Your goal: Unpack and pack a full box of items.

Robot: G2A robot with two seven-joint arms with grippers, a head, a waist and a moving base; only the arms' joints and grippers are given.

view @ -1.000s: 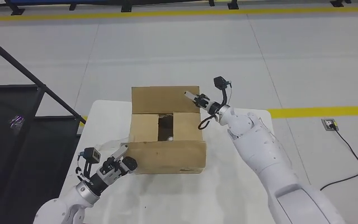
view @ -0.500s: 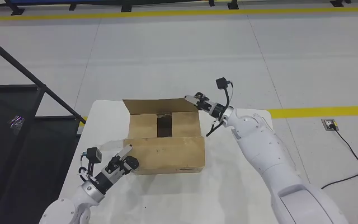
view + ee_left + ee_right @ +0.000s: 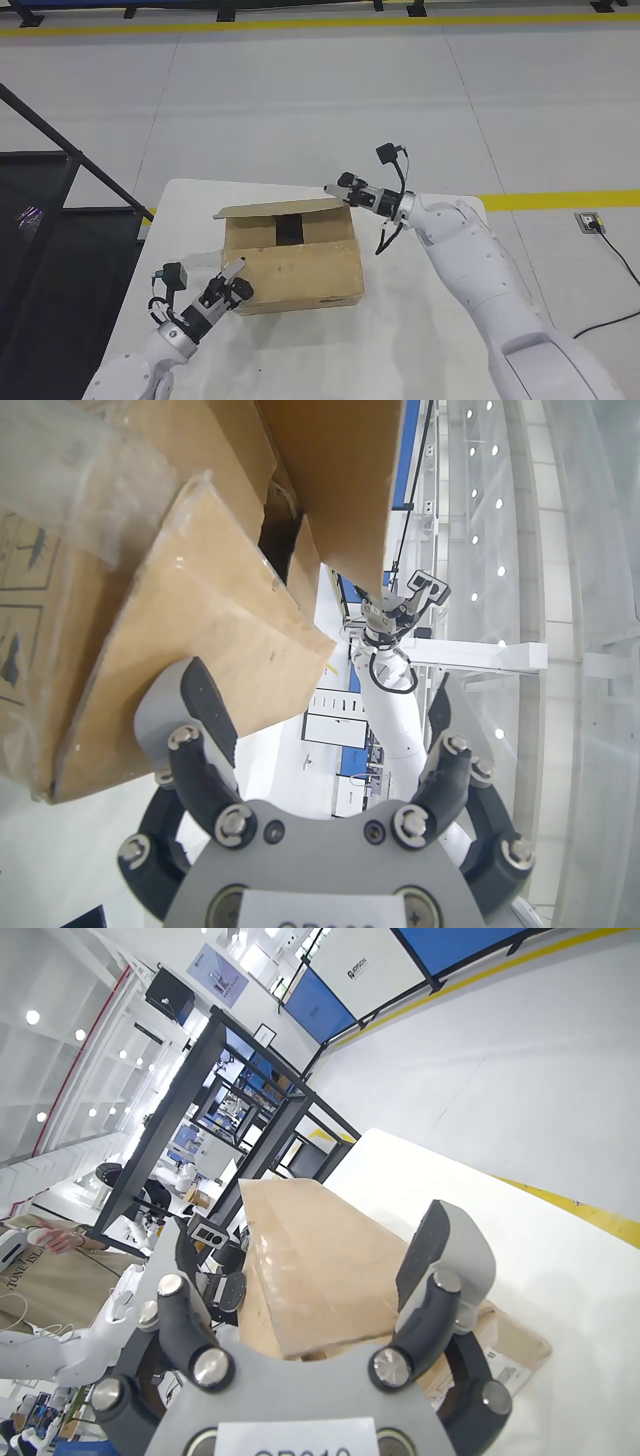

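Note:
The brown cardboard box [image 3: 300,268] sits mid-table. Its far flap [image 3: 280,207] stands steeply raised, and a dark gap [image 3: 290,229] stays visible between the side flaps. My right gripper [image 3: 340,186] is open at that flap's right corner; in the right wrist view the far flap [image 3: 310,1268] lies between the spread fingers of the right gripper [image 3: 305,1228]. My left gripper [image 3: 232,279] is open at the box's near left corner. One of its fingers [image 3: 207,705] rests against the raised near flap [image 3: 200,625].
The white table [image 3: 420,330] has free room to the right of and in front of the box. A black metal frame [image 3: 40,200] stands off the table's left side. A person [image 3: 40,1268] holding controllers stands behind the left arm.
The far flap has swung up from leaning outward, with my right gripper following it inward and leftward. My left gripper has shifted slightly toward the near corner.

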